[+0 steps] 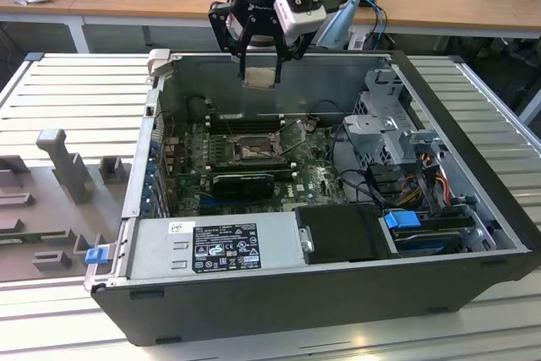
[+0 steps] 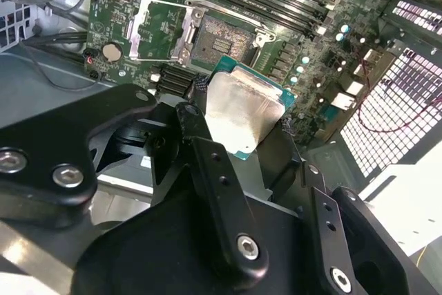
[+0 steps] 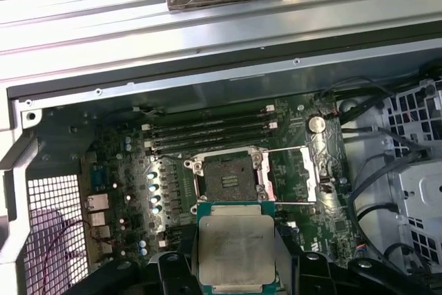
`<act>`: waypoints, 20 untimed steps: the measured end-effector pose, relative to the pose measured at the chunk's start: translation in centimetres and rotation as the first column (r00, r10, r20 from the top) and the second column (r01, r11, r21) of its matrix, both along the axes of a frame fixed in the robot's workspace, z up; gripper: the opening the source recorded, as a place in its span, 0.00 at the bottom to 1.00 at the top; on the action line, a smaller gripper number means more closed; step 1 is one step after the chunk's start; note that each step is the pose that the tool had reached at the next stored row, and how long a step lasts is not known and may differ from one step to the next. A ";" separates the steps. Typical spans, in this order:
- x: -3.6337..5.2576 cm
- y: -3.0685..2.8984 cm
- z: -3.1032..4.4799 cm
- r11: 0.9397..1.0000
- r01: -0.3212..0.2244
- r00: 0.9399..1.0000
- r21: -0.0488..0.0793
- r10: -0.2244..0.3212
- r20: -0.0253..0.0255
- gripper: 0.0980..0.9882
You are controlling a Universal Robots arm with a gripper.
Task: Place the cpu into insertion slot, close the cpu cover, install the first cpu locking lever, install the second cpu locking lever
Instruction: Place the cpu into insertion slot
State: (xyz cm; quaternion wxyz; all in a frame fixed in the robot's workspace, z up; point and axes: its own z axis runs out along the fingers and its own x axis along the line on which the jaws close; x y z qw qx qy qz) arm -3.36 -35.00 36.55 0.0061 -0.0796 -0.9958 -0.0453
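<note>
My gripper point(image 1: 259, 67) hangs above the open computer case, shut on the cpu point(image 1: 259, 76), a flat silver-topped square held by its edges. In both wrist views the cpu point(image 2: 242, 112) point(image 3: 236, 246) sits between the black fingers point(image 2: 199, 105), still well above the board. The insertion slot point(image 1: 252, 151) point(image 2: 224, 36) point(image 3: 226, 177) lies bare on the green motherboard, its pin field exposed. Beside the slot the cpu cover point(image 2: 157, 29) point(image 3: 293, 170) stands flipped open. In the first wrist view the cpu is offset from the slot, short of being over it.
A grey power supply point(image 1: 211, 247) fills the case's near side. On the exterior view's right stand a drive cage point(image 1: 389, 133) and cables point(image 1: 423, 175). Memory slots point(image 3: 207, 129) run beside the socket, and a black card point(image 1: 243, 182) lies near it. Grey fixtures point(image 1: 68, 175) sit outside the case.
</note>
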 end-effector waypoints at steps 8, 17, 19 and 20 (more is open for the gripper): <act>0.00 0.00 -0.05 1.000 0.021 1.000 0.000 -0.021 0.000 0.49; 0.00 0.00 -0.12 0.999 0.048 0.999 0.000 -0.048 0.000 0.49; 0.00 0.00 -0.14 0.999 0.053 0.999 0.000 -0.053 0.000 0.49; 0.00 0.00 -0.15 0.998 0.055 0.998 0.000 -0.055 0.000 0.49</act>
